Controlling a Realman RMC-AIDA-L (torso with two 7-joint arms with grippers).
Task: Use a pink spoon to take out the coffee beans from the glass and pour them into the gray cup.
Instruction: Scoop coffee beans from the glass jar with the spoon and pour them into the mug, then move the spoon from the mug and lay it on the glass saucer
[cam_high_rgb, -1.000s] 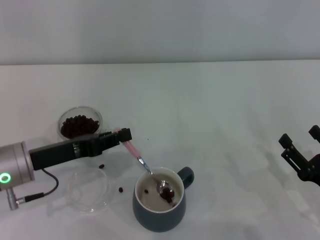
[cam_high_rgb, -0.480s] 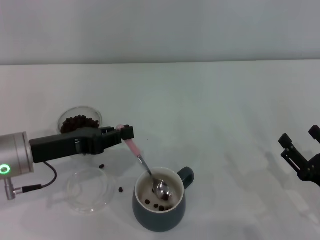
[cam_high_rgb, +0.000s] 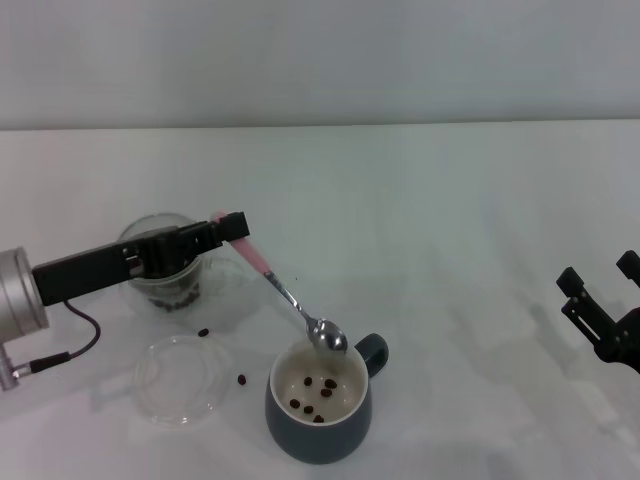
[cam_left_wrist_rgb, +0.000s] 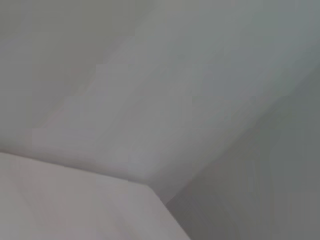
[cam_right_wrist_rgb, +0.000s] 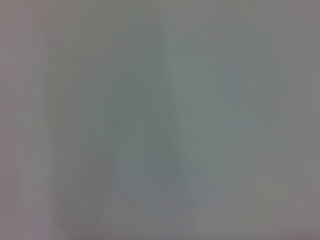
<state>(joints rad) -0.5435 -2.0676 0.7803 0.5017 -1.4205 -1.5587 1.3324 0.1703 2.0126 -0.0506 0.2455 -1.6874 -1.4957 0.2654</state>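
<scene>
The pink spoon (cam_high_rgb: 285, 297) was held clamped in the left gripper (cam_high_rgb: 228, 228) jaws; it was best returned level to the glass (cam_high_rgb: 165, 270).

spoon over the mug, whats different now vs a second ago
The left gripper, shut on the pink spoon, has lifted and drawn back toward the glass. The spoon's bowl has come out of the gray cup and sits empty above its rim; its coffee beans now lie inside. The cup, glass, clear disc and parked right gripper stayed put.
</scene>
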